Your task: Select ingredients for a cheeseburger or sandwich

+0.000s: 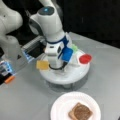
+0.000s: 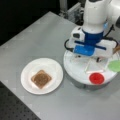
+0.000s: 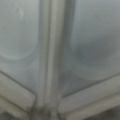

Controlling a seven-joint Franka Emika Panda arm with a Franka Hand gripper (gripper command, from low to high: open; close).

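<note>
Gray desk (image 1: 25,100) holds a white plate (image 2: 27,67) with toast and patty (image 2: 41,79) at my 6 o'clock, while my gripper (image 1: 56,66), open and empty, hangs over the round tray (image 1: 75,75) beside light, stiff, flat cheese (image 1: 42,64), best pinched by its edges.

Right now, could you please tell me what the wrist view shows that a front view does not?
Only the wrist view shows, close up, the raised ridges that meet and split the tray into compartments; no ingredient and no fingers appear there.

Only a front view shows the gripper lowered over the tray, the cheese square, red disc and green leaf piece at the tray's edge, and the plate holding a toast square with the patty on top.

Both show the white tray.
</note>
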